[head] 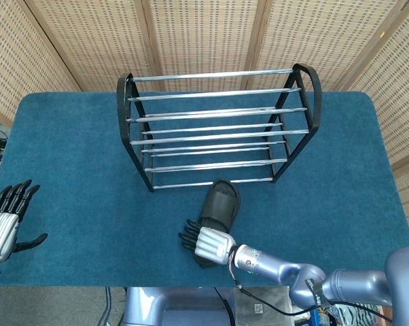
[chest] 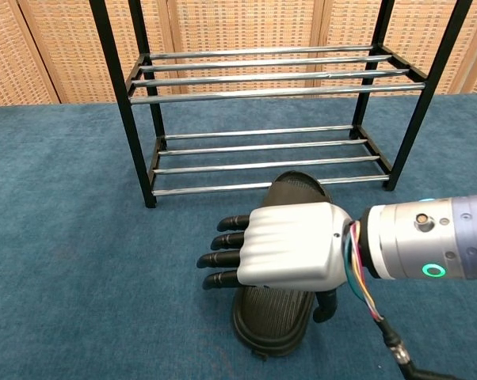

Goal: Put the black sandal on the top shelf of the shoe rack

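Note:
The black sandal [head: 219, 206] [chest: 275, 316] lies flat on the blue table just in front of the shoe rack [head: 218, 129] [chest: 262, 87], toe strap toward the rack. My right hand [head: 203, 242] [chest: 274, 248] hovers over the sandal's heel end, fingers stretched out to the left and apart, holding nothing; it hides much of the sandal in the chest view. My left hand [head: 6, 217] sits at the table's front left corner, fingers spread, and appears only in the head view. The rack's top shelf rails are bare.
The rack has black end frames and chrome rails in several tiers. Woven screen panels [head: 204, 37] stand behind the table. The blue cloth [head: 75, 170] spreads bare to the left and right of the rack.

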`<state>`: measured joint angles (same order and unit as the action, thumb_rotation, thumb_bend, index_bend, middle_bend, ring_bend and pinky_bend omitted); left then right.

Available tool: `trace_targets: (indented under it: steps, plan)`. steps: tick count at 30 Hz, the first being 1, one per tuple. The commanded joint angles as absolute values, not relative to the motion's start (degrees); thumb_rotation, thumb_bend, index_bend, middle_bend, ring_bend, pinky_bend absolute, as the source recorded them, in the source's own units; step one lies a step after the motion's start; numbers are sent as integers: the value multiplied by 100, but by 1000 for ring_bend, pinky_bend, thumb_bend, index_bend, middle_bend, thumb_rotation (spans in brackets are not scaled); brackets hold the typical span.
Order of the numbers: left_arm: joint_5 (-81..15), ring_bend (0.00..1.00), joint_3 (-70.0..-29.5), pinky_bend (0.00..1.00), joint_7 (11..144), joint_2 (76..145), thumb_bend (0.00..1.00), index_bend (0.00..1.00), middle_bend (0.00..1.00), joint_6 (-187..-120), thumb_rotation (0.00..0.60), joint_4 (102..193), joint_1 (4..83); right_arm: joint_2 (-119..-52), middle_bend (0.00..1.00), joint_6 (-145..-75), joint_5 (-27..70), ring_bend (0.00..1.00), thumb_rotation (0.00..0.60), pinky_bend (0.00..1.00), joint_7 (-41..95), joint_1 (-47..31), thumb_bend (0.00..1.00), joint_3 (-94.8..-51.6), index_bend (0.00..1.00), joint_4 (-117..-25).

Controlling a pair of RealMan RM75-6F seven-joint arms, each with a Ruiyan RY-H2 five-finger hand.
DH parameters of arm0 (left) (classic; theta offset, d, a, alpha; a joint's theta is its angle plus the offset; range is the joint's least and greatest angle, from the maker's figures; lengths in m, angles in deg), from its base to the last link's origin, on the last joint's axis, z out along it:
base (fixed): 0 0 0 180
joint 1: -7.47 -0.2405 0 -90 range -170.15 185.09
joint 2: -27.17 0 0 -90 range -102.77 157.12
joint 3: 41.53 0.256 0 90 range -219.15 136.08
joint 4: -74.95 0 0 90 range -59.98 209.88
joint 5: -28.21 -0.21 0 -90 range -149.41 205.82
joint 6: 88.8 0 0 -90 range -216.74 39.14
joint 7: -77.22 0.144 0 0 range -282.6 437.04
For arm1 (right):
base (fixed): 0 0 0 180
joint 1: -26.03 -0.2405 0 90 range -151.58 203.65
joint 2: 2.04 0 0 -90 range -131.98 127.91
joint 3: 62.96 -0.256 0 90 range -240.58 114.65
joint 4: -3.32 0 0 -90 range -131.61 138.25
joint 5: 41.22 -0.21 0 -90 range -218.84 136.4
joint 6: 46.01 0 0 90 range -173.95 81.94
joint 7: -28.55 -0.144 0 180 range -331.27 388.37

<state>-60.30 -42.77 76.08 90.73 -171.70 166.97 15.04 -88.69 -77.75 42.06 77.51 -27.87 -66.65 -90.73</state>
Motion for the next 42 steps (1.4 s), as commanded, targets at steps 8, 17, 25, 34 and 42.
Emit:
trace_targets:
  steps: [8, 17, 25, 34, 42]
  plan:
    - [-6015, 0, -4276, 0, 7590, 9073, 178, 0, 0, -17145, 600, 16697, 1521, -8823, 0, -7724, 4016, 0, 600, 0, 7911, -2966, 0, -6495, 0, -8859]
    - [-6005, 0, -4272, 0, 7636, 9098, 178, 0, 0, -17132, 600, 16699, 1534, -8805, 0, -7823, 4035, 0, 600, 0, 7705, -3026, 0, -6285, 0, -8783]
    - [-5984, 0, -4274, 0, 7652, 9109, 178, 0, 0, -17117, 600, 16700, 1543, -8879, 368, -7942, 4564, 225, 600, 226, 7117, -3052, 128, -6027, 364, -8615]
    - [-5972, 0, -4269, 0, 7673, 9117, 178, 0, 0, -17097, 600, 16700, 1553, -8770, 552, -8780, 5679, 402, 600, 390, 5992, -2929, 485, -5614, 557, -8325]
    - [-6024, 0, -4245, 0, 7743, 9125, 178, 0, 0, -17139, 600, 16735, 1540, -7861, 555, -9966, 6713, 404, 600, 390, 5502, -2695, 498, -5146, 557, -8611]
